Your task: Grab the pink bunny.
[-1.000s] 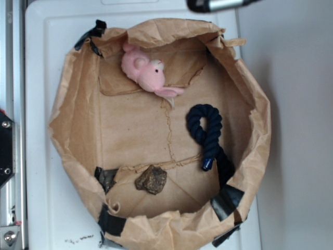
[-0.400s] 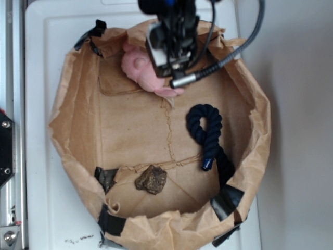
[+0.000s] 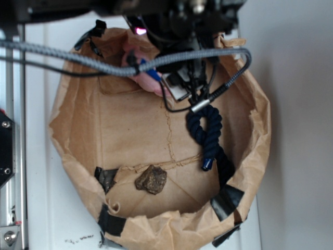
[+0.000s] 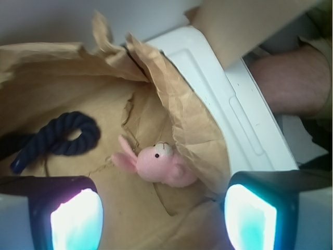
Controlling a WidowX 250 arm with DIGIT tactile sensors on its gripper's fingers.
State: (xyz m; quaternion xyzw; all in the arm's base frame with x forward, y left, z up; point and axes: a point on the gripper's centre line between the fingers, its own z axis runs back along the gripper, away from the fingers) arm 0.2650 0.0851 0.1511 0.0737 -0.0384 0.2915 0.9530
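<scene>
The pink bunny lies on the brown paper floor of the paper-lined basin, at centre frame in the wrist view, tucked against the crumpled paper wall that rises to its upper right. Its long axis runs roughly left to right with a slight downward tilt to the right: the floppy ear points to the left, and the face, with its white muzzle and dark eye, is turned toward the upper edge. In the exterior view only a strip of the pink bunny shows at upper centre, the rest covered by the arm and its cables. The gripper hangs above the toy with its fingers spread wide, one pad at lower left and the other pad at lower right, neither touching the toy. The navy rope lies at left, apart from the bunny. A brown lump rests at lower centre of the exterior view.
</scene>
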